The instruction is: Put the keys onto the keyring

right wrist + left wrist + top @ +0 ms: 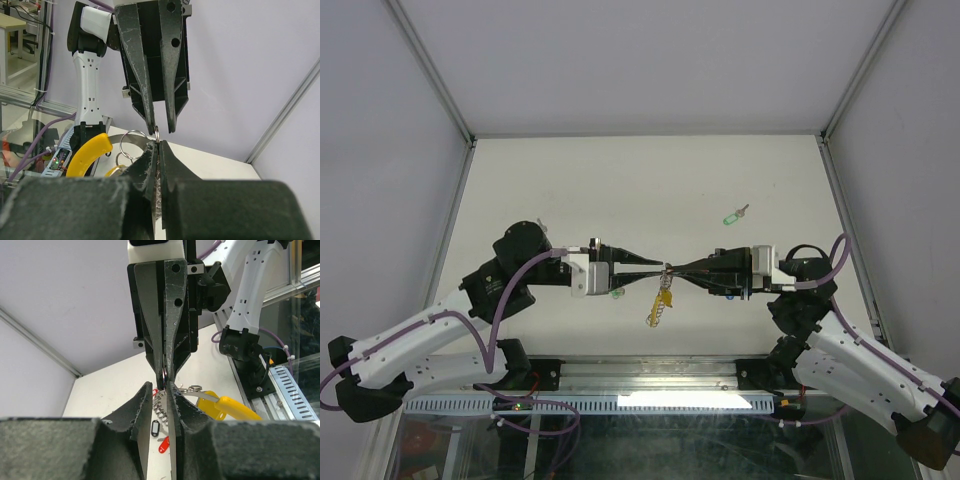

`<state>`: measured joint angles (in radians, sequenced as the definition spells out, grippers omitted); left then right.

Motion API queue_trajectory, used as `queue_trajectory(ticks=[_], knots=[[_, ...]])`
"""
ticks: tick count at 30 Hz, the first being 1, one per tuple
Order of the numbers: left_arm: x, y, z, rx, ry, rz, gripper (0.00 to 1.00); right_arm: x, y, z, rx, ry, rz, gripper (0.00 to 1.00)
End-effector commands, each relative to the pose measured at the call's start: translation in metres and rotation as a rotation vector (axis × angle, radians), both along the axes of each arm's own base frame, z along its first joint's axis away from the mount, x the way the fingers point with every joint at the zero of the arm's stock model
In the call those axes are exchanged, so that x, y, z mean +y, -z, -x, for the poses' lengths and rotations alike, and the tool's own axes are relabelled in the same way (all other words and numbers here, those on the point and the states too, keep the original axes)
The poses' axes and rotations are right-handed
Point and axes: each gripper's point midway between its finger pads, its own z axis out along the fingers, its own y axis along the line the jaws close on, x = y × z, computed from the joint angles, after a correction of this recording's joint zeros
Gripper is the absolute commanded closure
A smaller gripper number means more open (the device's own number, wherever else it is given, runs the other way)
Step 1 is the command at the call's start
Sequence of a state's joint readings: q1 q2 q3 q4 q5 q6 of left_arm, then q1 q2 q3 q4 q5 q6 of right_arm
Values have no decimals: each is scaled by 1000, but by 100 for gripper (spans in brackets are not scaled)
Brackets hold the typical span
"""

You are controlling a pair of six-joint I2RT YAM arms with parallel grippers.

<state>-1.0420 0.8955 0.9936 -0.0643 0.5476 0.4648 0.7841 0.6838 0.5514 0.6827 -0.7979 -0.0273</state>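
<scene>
The white bench (620, 180) is boxed in by pale walls on its left, far and right edges, with metal frame posts running along the two side edges. Its near edge ends at the rail that carries the arm bases. The left arm (420, 335) and right arm (860, 365) reach inward and meet tip to tip over the middle of the bench, nearer the rail than the far wall. This leaves the widest room beyond them and to either side.

The right gripper (673, 270) has its fingers pressed together on a thin loop of the keyring (661, 305), which is lifted off the bench. The ring's silvery coil and yellow segment (232, 407) dangle below the meeting point.

The left gripper (657, 268) faces it with fingers only narrowly parted. The pinched loop stands edge-on in that gap, and I cannot tell whether they touch it.

One green-tagged key (732, 216) lies alone on the far right part of the bench, well apart from both grippers. A second green tag (616, 293) shows just under the left gripper. In the left wrist view, a black tag (156, 428) and a red tag (164, 444) lie on the bench below the fingers, near the hanging coil.
</scene>
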Motion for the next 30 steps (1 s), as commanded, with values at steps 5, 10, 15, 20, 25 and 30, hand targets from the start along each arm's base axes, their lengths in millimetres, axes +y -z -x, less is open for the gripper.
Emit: queue_trajectory(ticks=[5,10,15,20,25,30], knots=[[13,-38,6,-64,-12,84,79,-8,-28,5,-63,19,-71,100],[6,-29,6,-52,3,67,79,-8,-29,6,-65,16,-72,100],[-1,-22,5,-36,22,55,77,-8,-29,6,-66,17,-74,100],[-4,-18,6,-29,35,45,72,-8,-29,6,-67,15,-74,100],[-5,-17,3,-28,26,43,83,-8,-29,7,-66,9,-71,100],[-7,-14,0,-23,14,36,89,-8,-30,8,-69,8,-73,100]])
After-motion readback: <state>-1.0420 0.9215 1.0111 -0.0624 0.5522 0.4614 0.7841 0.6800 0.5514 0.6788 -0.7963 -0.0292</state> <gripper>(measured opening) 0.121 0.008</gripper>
